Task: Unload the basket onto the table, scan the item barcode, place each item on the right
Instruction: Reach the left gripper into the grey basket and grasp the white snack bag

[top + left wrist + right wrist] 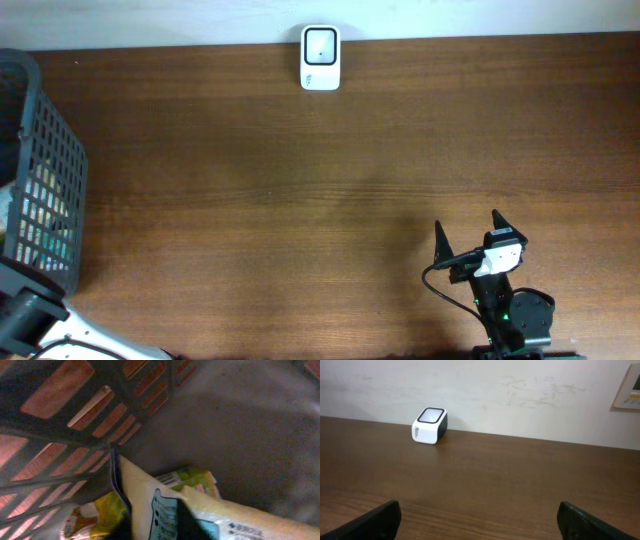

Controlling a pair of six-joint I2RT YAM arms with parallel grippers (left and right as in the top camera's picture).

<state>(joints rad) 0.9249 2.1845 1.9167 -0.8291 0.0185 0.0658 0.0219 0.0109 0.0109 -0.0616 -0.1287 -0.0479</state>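
Deep against the basket wall (75, 435), left pincer (155, 527) pinches a packet (145, 495); right pincer (477, 510) gapes wide.

Overhead, right wrist bright, sharp; left wrist dim, blurry inside basket (75, 435).

Surface (300, 200): bare wood, open from side to side.
Far edge: scanner (320, 58), the only block.
Left edge: basket (50, 160); its lattice wall and loose packets (192, 477) crowd the left tool (157, 526), clamped on a pale packet (145, 490).
Near right: right tool (466, 221), spread wide.

No legible text anywhere; packet (145, 492) label print too blurred.
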